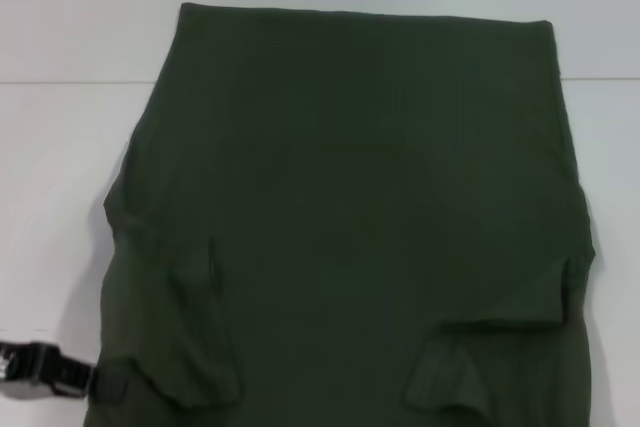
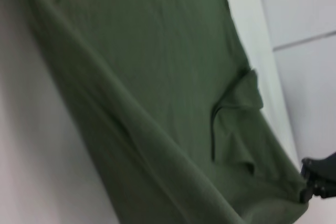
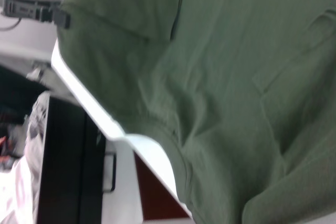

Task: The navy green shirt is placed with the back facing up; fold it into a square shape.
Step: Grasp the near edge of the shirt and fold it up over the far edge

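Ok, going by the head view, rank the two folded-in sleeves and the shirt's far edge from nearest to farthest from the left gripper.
1. Left sleeve: folded onto the shirt, right beside the left gripper at the near left edge.
2. Right sleeve: across the shirt, on the near right.
3. Far edge: at the back, farthest up the table.

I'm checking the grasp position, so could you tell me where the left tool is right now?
In the head view, the left tool is low on the robot's left, at the left near edge of the navy green shirt spread on the white table.
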Tool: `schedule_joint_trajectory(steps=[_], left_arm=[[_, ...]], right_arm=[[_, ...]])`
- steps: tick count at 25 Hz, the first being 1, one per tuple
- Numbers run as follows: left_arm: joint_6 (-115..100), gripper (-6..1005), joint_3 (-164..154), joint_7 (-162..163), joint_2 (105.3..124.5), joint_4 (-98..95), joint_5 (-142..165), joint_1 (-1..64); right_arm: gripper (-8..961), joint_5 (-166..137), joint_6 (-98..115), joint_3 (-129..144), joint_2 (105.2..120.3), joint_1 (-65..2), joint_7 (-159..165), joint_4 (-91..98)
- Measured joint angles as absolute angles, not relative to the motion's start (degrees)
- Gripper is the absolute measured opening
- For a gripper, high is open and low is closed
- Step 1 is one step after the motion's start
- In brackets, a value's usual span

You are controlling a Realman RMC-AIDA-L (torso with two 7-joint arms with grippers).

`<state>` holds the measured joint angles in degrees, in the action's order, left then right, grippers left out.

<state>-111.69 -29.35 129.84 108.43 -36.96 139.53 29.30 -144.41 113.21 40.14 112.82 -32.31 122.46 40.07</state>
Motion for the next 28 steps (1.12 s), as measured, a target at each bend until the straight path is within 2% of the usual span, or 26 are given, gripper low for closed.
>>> schedule_joint_trajectory(steps=[9,14,17,23,28], left_arm=[[-113.4,20,-28.4,129.8,108.87,-36.7,141.3,28.4],[-112.7,20,-23.4,129.7,108.70,-34.3,140.0,30.7],[-110.0,20,-17.4,130.2,108.57,-33.2,138.4,32.3],[-101.1,20,-11.1,131.6,108.63,-32.0,133.8,33.6],[-93.6,20,-10.7,129.4,109.77,-29.5,126.4,33.3]], right_arm=[[21,-144.4,112.9,42.1,112.84,-31.4,121.0,38.1],[21,-144.1,112.4,36.1,112.69,-30.7,120.2,37.9],[21,-143.9,112.4,28.1,112.08,-30.3,119.7,37.3],[22,-139.4,110.4,12.0,109.81,-29.2,119.7,34.0],[22,-129.4,103.8,9.4,109.35,-27.6,119.9,30.8]])
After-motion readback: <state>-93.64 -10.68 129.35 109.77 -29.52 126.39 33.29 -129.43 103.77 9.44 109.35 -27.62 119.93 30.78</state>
